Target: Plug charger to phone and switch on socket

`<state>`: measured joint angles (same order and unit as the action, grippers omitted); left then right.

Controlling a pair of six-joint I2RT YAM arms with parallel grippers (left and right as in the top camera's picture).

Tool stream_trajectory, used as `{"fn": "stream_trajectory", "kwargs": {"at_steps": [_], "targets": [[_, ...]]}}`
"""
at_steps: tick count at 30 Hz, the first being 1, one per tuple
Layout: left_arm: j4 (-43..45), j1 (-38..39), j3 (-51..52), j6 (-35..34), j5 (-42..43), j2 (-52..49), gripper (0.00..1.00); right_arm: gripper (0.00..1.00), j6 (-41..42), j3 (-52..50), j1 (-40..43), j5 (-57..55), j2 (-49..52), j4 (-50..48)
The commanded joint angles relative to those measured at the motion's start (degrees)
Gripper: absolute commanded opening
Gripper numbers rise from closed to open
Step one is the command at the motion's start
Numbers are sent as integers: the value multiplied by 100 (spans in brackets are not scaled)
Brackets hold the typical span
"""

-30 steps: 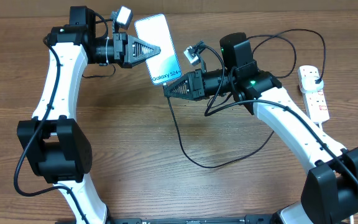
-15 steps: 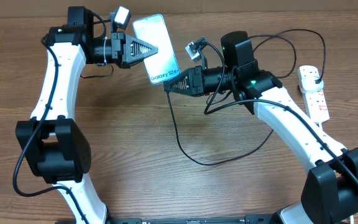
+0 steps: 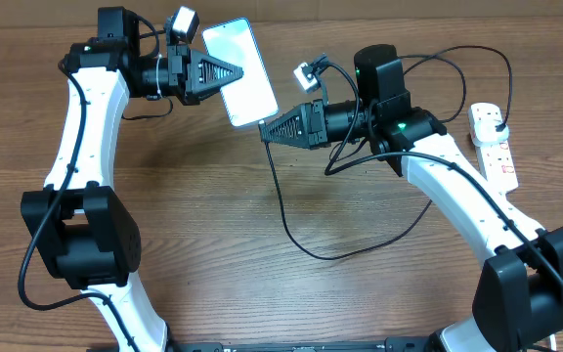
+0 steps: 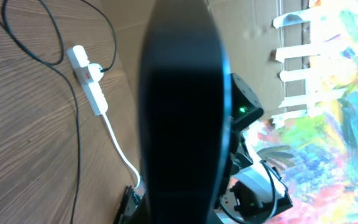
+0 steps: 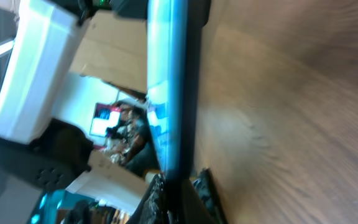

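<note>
My left gripper is shut on the phone and holds it tilted above the far side of the table, its bright screen facing up. In the left wrist view the phone's dark back fills the middle. My right gripper is shut on the charger's connector tip, right at the phone's lower short edge. The black cable hangs from it, loops over the table and runs to the socket at the far right. The right wrist view shows the phone edge-on just above my fingers.
The socket's thick white cord runs off along the table in the left wrist view, with the socket behind it. The cardboard wall stands along the far edge. Slack cable lies in the table's middle.
Both grippers have moved a little up, the left one also to the left and the right one slightly to the right. The phone has tilted, so its text no longer shows. The right gripper stays at the phone's lower edge.
</note>
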<state>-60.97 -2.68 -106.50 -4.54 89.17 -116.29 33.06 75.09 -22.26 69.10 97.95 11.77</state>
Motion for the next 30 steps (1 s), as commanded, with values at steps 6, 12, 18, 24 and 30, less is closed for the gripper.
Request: {"fn": "stream_trajectory", "kwargs": {"at_steps": [6, 12, 18, 24, 30], "targets": [[212, -39, -61, -245, 151, 70, 4, 4, 39, 111, -50, 713, -52, -57], [212, -35, -61, -402, 153, 70, 4, 4, 42, 111, -7, 345, -52, 11], [232, -31, -61, -492, 153, 70, 4, 4, -11, 111, -17, -219, -50, 417], [258, -31, -61, -490, 151, 70, 4, 4, 0, 111, -17, -208, -50, 238], [282, -31, -61, -466, 151, 70, 4, 4, 76, 111, -17, 13, -50, -39]]}}
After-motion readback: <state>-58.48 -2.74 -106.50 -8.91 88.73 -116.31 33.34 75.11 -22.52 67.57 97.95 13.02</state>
